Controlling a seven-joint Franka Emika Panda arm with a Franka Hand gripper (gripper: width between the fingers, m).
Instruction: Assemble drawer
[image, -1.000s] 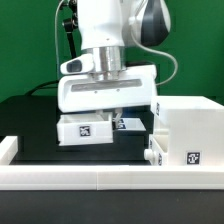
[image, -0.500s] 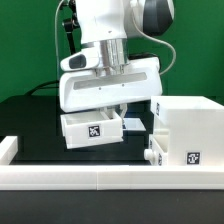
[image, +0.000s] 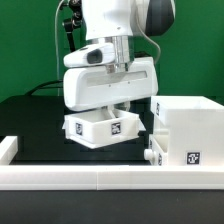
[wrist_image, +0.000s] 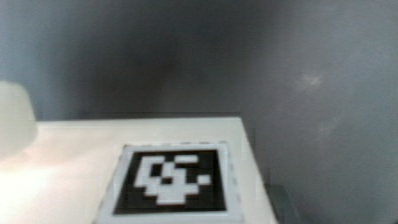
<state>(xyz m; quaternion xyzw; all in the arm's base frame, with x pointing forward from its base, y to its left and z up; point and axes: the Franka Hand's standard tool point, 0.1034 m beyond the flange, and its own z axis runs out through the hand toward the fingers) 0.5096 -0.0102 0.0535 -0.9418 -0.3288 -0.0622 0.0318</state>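
In the middle of the exterior view the arm (image: 110, 25) is reaching straight down from the top of the frame, and its gripper (image: 113, 110) is holding a small tray (image: 100, 131) of the drawer just below the wide white hand block. The fingers are dipping into the tray's open top and seem to be clenching one of its walls, though the fingertips themselves are lying hidden behind the tray's rim. The tray is sitting at centre frame, slightly left of the middle, turned so that one corner is facing the camera, and two of its faces are showing square tags (image: 82, 127). Whether its underside is touching the black table (image: 30, 115) cannot be told. Just beside it, at the right of the frame, the box housing (image: 190, 125) is standing upright on the table, with one tag showing low on its front face. A low white border wall (image: 80, 178) is running across the lower part of the frame, in front of both parts. In the wrist view the tray's white surface (wrist_image: 71, 150) is filling the near field, blurred, and is carrying a black-and-white tag; behind it a plain grey surface (wrist_image: 214, 50) is showing.
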